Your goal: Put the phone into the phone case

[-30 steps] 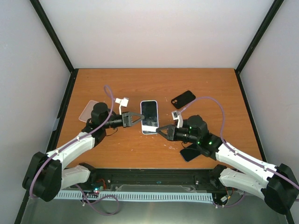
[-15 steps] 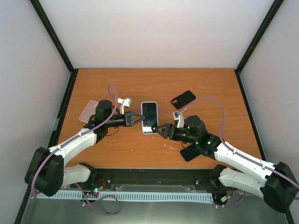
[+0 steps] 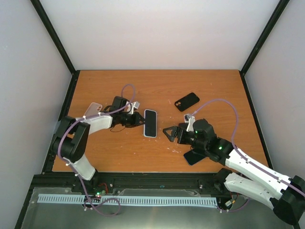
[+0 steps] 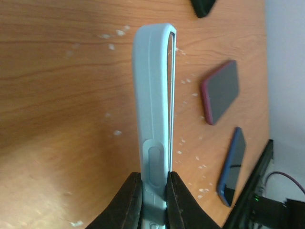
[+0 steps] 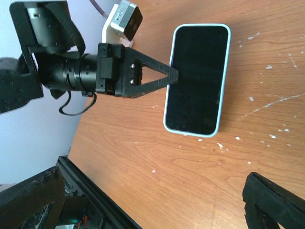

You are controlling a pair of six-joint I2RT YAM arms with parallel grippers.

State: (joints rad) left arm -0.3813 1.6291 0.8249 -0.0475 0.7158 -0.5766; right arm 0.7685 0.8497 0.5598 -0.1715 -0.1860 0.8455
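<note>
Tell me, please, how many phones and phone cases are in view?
5. Light-blue phone in the left gripper, centre; black one far right; clear case far left; maroon phone and blue phone near right, clearest from the left wrist. Others may be hidden.

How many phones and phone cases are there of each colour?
Light blue phone: 1
Red phone: 1
Dark blue phone: 1
Black phone or case, cannot tell which: 1
Clear case: 1
Total: 5
</note>
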